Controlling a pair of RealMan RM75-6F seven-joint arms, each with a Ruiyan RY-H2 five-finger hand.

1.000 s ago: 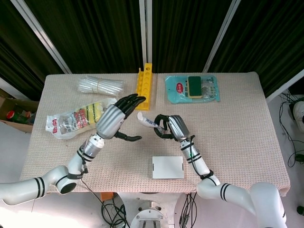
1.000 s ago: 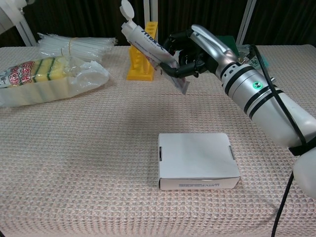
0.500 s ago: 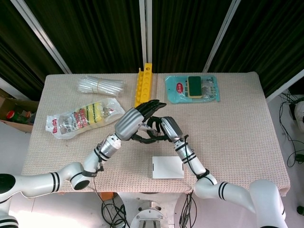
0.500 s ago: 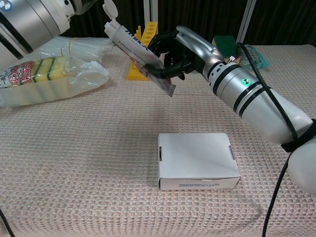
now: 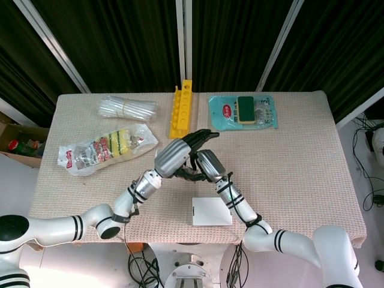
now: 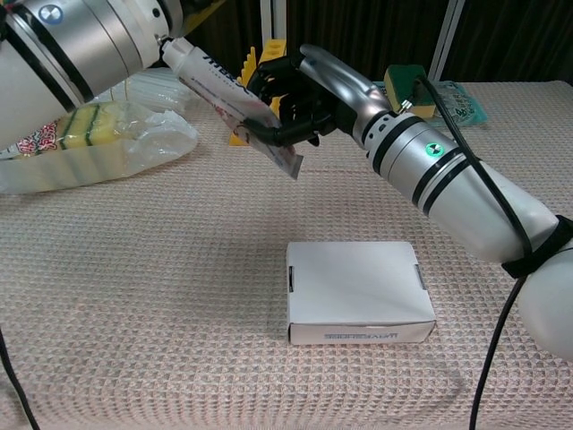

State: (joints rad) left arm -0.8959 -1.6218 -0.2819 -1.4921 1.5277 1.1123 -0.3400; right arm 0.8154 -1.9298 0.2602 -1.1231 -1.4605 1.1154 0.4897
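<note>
The right hand (image 6: 300, 94) grips a white tube (image 6: 235, 96) above the table (image 6: 134, 269), fingers wrapped around its lower part. The tube's long axis slants, crimped end down-right toward the white box (image 6: 358, 291), cap end up-left at the left hand (image 5: 180, 153), whose fingers extend over it; its grasp cannot be judged.

Head view: high above the near edge, looking steeply down on the whole bench (image 5: 300, 150), curtains beyond, at a distance. Chest view: low, close, facing level across the bench toward the far edge. Shared: white box (image 5: 212, 211) (image 6: 358, 291), yellow rack (image 5: 182, 108) (image 6: 258, 64), both forearms.
</note>
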